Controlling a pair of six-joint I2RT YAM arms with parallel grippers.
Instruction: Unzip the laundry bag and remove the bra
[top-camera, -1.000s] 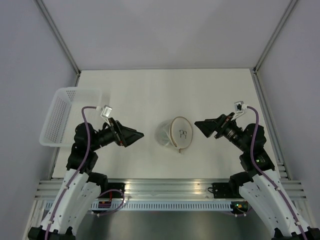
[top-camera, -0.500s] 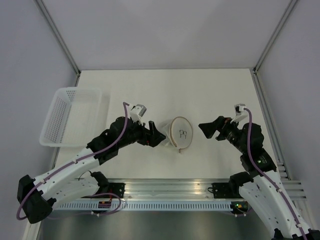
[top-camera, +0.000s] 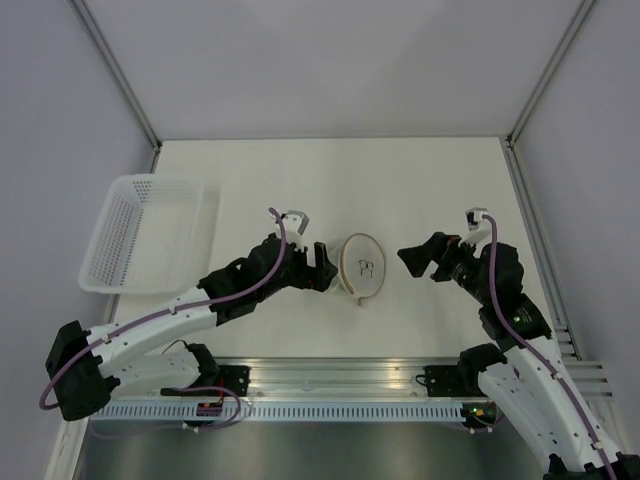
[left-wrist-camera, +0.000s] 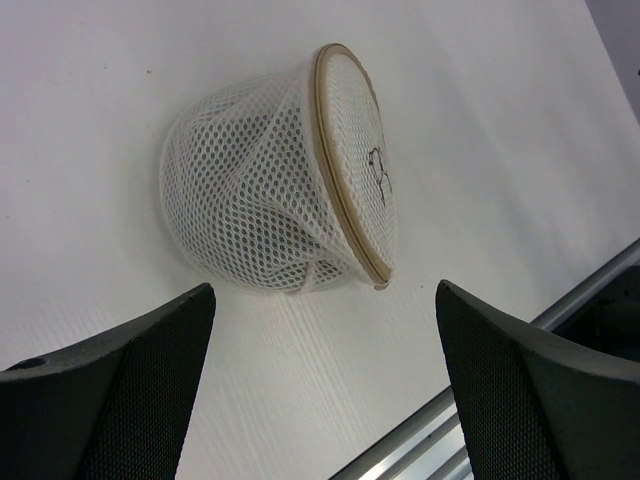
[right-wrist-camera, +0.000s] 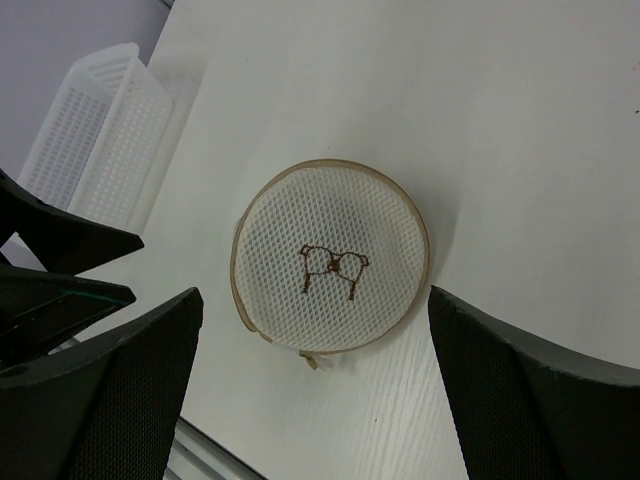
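So the laundry bag (top-camera: 360, 267) sits mid-table, a bit toward the near edge, tipped on its side. The dome points at the table's left edge and the flat face with the tan zip rim (left-wrist-camera: 350, 215) looks toward the right edge. Our left gripper (top-camera: 328, 277) is the nearer one, just beside the dome, with its fingers (left-wrist-camera: 130, 390) spread wide and holding nothing. Our right gripper (top-camera: 405, 260) hangs well apart on the rim side, also wide open and empty, looking square at the face. A small tab (right-wrist-camera: 313, 361) pokes out at the rim's near end. We'd guess that's the zip pull, so the right arm has the straighter line to it. We can't make out the bra through the mesh.
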